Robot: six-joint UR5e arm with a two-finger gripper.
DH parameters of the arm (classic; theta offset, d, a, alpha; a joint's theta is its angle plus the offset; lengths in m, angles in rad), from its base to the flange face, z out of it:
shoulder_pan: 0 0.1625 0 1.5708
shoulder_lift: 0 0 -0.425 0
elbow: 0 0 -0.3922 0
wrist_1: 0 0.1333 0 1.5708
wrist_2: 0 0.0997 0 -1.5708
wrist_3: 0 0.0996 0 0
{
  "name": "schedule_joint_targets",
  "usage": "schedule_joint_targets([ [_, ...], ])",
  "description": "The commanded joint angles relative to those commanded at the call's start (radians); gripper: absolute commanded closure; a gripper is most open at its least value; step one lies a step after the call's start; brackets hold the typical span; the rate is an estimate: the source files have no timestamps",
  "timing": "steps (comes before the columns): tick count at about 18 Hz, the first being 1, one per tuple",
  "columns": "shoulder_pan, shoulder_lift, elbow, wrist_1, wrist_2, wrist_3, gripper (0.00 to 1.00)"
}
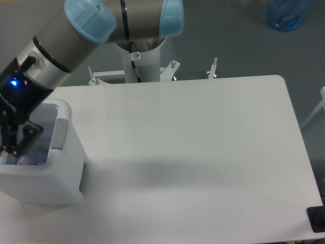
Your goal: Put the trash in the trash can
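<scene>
The trash can (61, 175), a white rectangular bin with grey side panels, stands at the table's left front. My gripper (18, 148) is above its opening, its fingers out of view. A bluish, clear piece, apparently the plastic bottle (24, 160), shows below the gripper's body inside the bin. I cannot tell whether the fingers grip it or stand free of it. The crumpled white wad is not in view.
The white table (193, 152) stretches to the right of the bin. The arm's base post (138, 61) stands behind the far edge. A blue object (288, 14) lies on the floor at the top right. A black object (317, 219) sits at the table's front right corner.
</scene>
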Motion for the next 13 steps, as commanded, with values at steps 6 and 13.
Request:
schedule_joint_targets([
  [6, 0.209, -0.032, -0.021, 0.000, 0.025, 0.167, 0.00],
  [13, 0.275, -0.058, -0.040, -0.009, 0.541, 0.438, 0.00],
])
